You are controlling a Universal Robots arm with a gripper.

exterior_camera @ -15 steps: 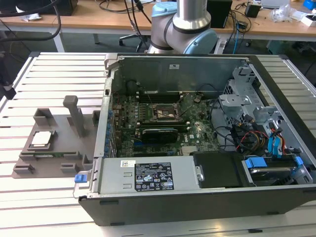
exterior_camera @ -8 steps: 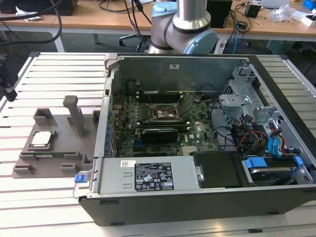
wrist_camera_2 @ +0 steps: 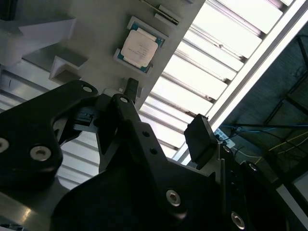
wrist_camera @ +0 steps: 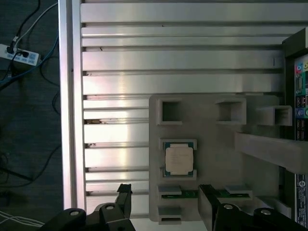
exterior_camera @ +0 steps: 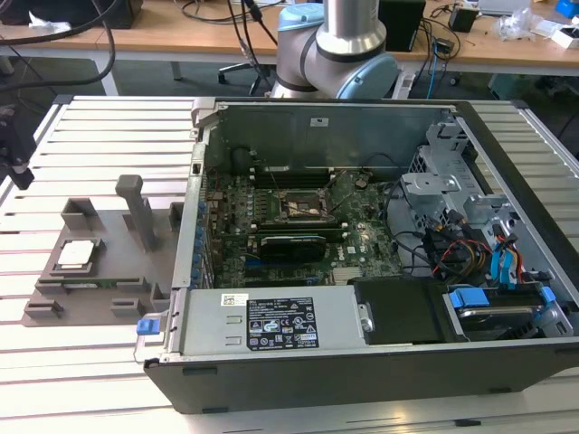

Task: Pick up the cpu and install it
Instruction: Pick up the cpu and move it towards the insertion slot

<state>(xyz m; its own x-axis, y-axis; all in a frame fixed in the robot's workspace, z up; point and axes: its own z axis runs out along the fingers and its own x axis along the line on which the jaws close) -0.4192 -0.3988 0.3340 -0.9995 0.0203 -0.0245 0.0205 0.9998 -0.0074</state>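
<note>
One small flat square silvery-lidded cpu (exterior_camera: 75,255), seated in the grey plastic fixture (exterior_camera: 118,271), low at the exterior view's left. Light, stiff, probably delicate; best pinched by opposite edges. Black gripper (wrist_camera: 164,190) nearby, jaws wide, empty.

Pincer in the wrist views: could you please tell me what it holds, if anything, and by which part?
Nothing: the pincer is open and empty; the cpu lies in the grey fixture, untouched.
</note>
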